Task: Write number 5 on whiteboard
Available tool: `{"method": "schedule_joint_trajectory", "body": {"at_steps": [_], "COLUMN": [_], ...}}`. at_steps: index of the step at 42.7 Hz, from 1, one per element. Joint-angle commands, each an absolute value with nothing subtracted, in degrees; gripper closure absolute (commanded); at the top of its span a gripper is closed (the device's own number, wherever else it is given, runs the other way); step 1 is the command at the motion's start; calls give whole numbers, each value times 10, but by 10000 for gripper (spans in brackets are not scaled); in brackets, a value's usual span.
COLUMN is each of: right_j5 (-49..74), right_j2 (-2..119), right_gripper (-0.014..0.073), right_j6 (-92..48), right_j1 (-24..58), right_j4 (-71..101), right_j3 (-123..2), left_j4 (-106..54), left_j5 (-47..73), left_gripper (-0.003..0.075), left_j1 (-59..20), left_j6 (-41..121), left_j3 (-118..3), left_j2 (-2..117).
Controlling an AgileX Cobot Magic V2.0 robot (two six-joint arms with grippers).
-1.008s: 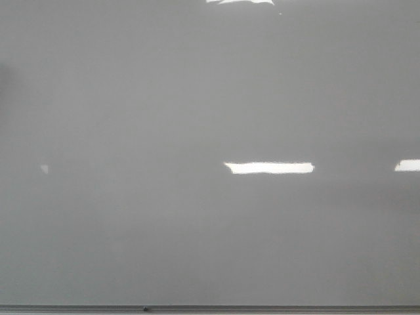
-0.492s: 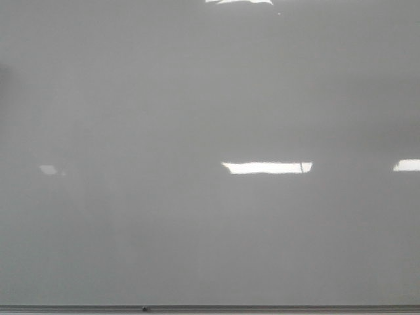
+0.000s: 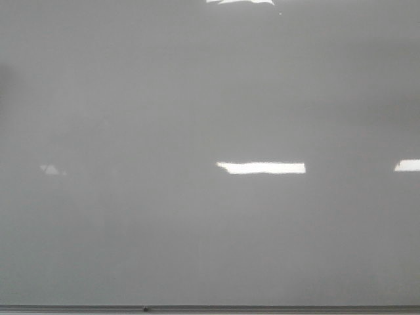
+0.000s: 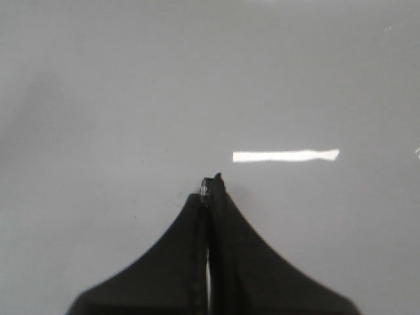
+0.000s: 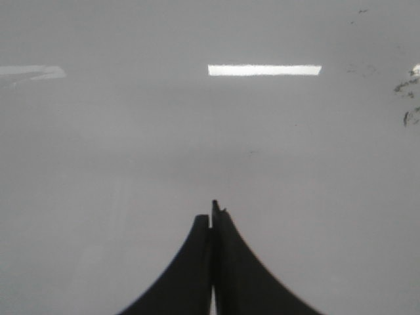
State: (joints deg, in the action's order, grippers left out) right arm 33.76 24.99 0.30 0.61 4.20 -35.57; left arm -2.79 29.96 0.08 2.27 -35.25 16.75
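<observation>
Although the task calls for the number 5, no digit shows anywhere on the whiteboard (image 3: 197, 98) in the front view; surface reads blank grey with bright reflection bars (image 3: 261, 168) only; judged: writing not yet begun, whole figure left to do. No marker visible in any view. Left wrist view: left end effector (image 4: 211, 180) has its fingers pressed together, nothing discernible between them; whether the tips touch the whiteboard cannot be told. Right wrist view: right end effector (image 5: 213, 209) likewise pressed together, nothing seen held; contact again unclear. Faint dark smudges (image 5: 407, 98) sit well apart from the right fingers, toward the frame edge; too small to read, not a formed digit.
</observation>
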Motion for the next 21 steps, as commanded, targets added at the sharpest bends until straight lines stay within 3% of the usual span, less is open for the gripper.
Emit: {"method": "schedule_joint_trajectory", "body": {"at_steps": [1,8,12,17,21], "right_j5": [299,308,312,320,322], "right_j2": [275,299,309,315,315], "right_gripper": [655,651,601,399,195], "right_j6": [0,0,-18,-41,-47], "right_j1": [7,7,7,7,7], "right_j4": [36,36,36,36,36], "right_j3": [-376,-376,-376,-376,-376], "left_j4": [-33,-34,-34,-34,-34], "left_j5": [271,276,281,290,289], "left_gripper": [741,741,740,684,543], "left_j1": [-3,-3,-3,-3,-3], "left_j6": [21,21,21,21,21], "left_j3": [-370,-370,-370,-370,-370], "left_j2": [195,218,231,249,263]}}
